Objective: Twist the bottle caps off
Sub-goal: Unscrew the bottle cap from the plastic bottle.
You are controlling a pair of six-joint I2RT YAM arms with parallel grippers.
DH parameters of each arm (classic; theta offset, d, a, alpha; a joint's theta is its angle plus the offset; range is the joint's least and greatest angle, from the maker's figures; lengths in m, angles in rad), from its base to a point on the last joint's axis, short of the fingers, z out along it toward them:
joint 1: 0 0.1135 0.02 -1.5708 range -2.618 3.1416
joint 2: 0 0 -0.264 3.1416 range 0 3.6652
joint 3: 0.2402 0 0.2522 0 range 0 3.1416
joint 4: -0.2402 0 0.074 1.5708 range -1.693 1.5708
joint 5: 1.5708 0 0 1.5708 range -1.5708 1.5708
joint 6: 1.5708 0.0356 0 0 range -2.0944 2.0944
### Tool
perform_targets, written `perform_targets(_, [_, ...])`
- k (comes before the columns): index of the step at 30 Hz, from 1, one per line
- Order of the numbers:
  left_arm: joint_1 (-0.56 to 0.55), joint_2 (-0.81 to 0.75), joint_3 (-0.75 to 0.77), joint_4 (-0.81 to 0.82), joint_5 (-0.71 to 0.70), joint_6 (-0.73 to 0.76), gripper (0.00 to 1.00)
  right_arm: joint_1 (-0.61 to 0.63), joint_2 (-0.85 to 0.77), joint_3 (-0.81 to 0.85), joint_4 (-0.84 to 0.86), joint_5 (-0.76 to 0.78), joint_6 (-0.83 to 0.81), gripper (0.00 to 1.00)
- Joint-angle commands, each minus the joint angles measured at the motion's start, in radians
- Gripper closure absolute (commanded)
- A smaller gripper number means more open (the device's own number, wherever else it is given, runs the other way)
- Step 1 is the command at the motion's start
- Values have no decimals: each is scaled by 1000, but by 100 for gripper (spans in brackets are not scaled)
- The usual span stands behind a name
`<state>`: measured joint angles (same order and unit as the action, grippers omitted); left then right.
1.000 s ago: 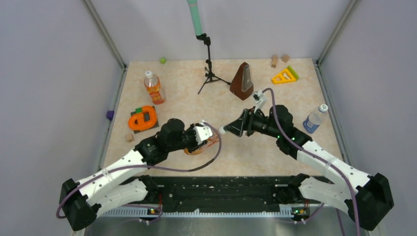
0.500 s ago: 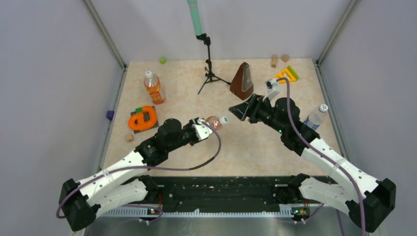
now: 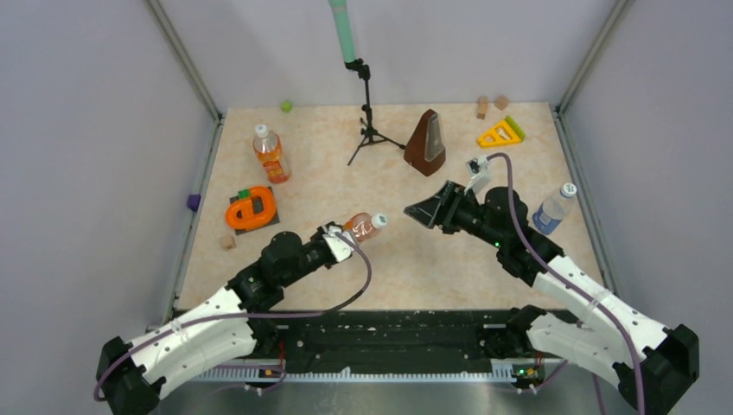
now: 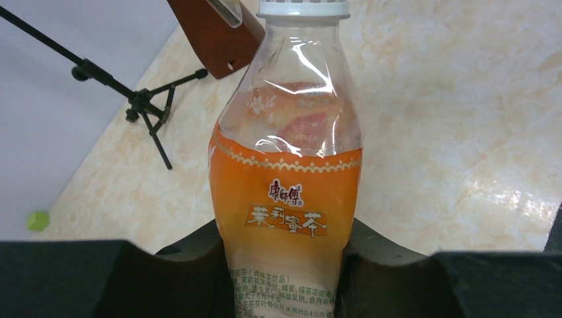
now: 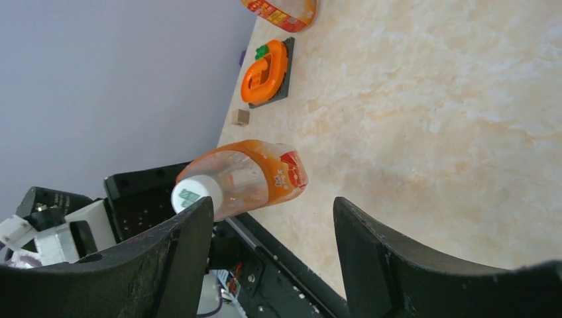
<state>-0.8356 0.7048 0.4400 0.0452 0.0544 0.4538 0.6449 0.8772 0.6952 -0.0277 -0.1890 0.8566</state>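
Observation:
My left gripper [image 3: 339, 242] is shut on the squat orange bottle [image 3: 361, 227], holding it off the table with its white cap [image 3: 379, 220] pointing right. In the left wrist view the bottle [image 4: 286, 199] fills the gap between my fingers and its cap [image 4: 303, 8] is at the top. My right gripper [image 3: 425, 213] is open, a short way right of that cap. In the right wrist view [image 5: 272, 228] the bottle [image 5: 245, 173] and cap [image 5: 195, 192] lie just beyond the left finger [image 5: 166, 265]. The slim orange bottle [image 3: 270, 155] stands capped at the back left. The clear blue-label bottle [image 3: 551, 210] stands capped at the right.
A brown metronome [image 3: 427, 143] and a black tripod stand [image 3: 367, 121] are at the back centre. An orange toy on a dark plate [image 3: 251, 210] is at the left, with a wooden block [image 3: 227, 242] near it. A yellow triangle [image 3: 500, 133] and wooden blocks [image 3: 482, 106] are at the back right.
My left gripper kept the squat bottle off the table and turned it slightly, its cap still pointing right. My right gripper barely moved and now sits open facing the cap.

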Motion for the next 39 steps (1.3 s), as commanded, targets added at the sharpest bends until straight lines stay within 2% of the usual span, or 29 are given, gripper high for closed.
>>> perform_targets(1, [-8,-34,-28,134,49,-6,100,-5,-13,41,-41,-41,-15,34])
perform_targets(6, [-25,7,-27,102,-33,58,100,-5,10,-2,86,-99,30,35])
perform_targets(13, [-49,49,-80,191,-159,127,100,-2,120,-12,228,-220,33,37])
perform_targets(17, [-51,76,-70,200,-153,124,100,-2,202,31,174,-228,9,37])
perform_targets(20, [-57,98,-64,207,-159,119,100,-1,227,7,244,-296,21,37])
perform_targets(29, [-80,113,-68,244,-143,127,100,1,249,-11,278,-276,53,37])
perform_targets(34, [-80,129,-57,254,-136,150,100,1,275,-4,279,-285,51,45])
perform_targets(39, [-80,148,-49,260,-138,165,100,1,286,13,275,-304,35,49])
